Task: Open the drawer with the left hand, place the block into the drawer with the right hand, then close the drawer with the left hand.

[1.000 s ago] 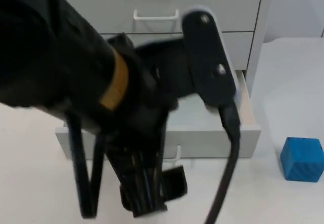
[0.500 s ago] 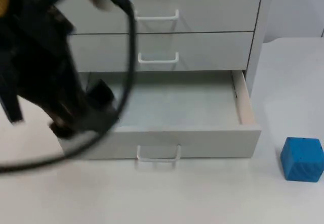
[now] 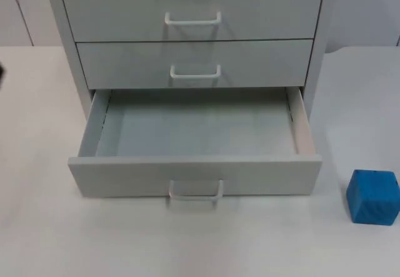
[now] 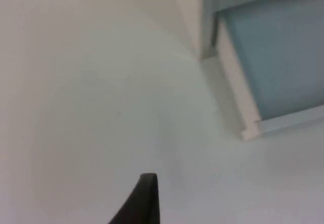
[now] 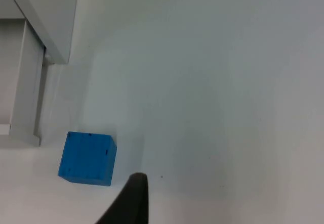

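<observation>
Desk (image 3: 37,239): white, bare from 6 to 9 o'clock.
Upper drawers (image 3: 194,14): two, shut, white handles, at 12 o'clock.

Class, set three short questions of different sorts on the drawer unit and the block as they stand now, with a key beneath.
1. True or false: the bottom drawer of the cabinet is pulled out and holds nothing.
2. Where does the blue block sit? A) inside the open drawer B) on the white table, beside the drawer front's right end C) on top of the cabinet
3. Fill in: the cabinet drawers above the open one are both ____.

Key
1. True.
2. B; the right wrist view shows the block on the table, apart from the drawer's corner.
3. Closed; the middle drawer and the one above sit flush.
</observation>
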Robot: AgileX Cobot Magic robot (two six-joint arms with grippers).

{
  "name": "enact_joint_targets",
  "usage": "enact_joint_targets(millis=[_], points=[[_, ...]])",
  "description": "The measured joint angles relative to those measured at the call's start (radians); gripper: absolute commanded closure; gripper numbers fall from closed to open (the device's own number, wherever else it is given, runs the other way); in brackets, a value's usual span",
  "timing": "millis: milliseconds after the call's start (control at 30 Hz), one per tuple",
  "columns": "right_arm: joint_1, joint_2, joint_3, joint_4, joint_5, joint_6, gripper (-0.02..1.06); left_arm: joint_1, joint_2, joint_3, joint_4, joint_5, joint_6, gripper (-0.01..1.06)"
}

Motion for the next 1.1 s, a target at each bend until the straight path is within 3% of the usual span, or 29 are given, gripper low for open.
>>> enact_joint_targets(millis=[133,267,733,933,1100], points=[[0.000,0.000,0.000,0.005,0.000,0.000,0.00,0.126,-0.075,0.049,0.000,0.002,-0.052,0.06],[0.000,0.000,0.000,0.005,0.000,0.000,0.00,0.171,-0.126,0.075,0.000,-0.003,-0.089,0.06],[0.021,0.000,0.000,0.042,0.053,0.000,0.02,0.175,-0.178,0.102,0.031,-0.032,-0.102,0.06],[0.111,0.089,0.000,0.045,0.083,0.019,0.02,0.175,-0.178,0.102,0.033,-0.034,-0.102,0.05],[0.207,0.252,-0.005,0.045,0.089,0.099,0.02,0.175,-0.178,0.102,0.034,-0.035,-0.100,0.05]])
